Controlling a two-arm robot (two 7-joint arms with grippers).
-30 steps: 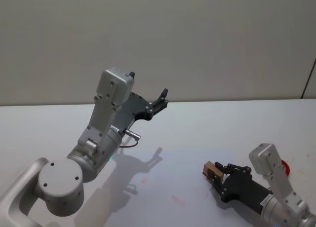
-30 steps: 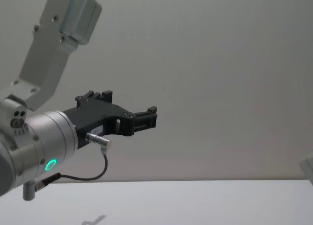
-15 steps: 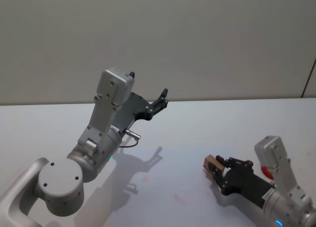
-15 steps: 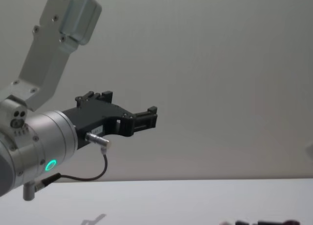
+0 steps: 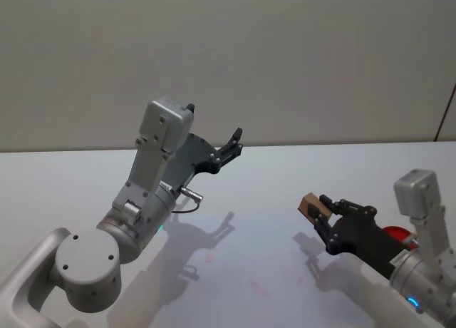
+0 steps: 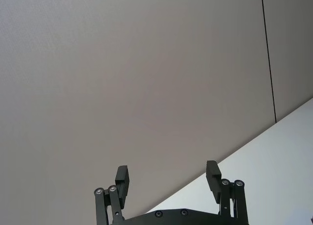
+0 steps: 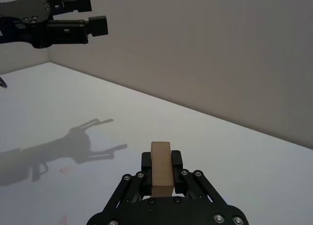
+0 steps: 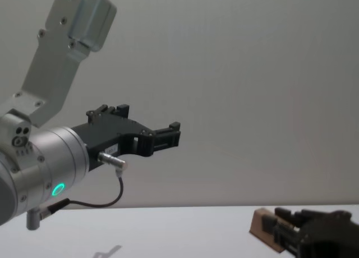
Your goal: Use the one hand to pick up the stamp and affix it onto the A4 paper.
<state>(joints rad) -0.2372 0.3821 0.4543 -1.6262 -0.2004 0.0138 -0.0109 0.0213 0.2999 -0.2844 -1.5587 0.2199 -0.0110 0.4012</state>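
bare table (image 5: 271,192) ahead, left gripper (image 5: 231,144) raised, seemingly clear

Your right gripper (image 5: 318,212) clamps the stamp (image 5: 310,206), a small brown wooden block, between its fingers and holds it tilted above the white table (image 5: 271,185), right of centre.

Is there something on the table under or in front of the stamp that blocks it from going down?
Nothing visible does. The right gripper holds the stamp above the bare white table, with only shadows and faint pink marks on the surface ahead. The left gripper is raised, well off to the side.
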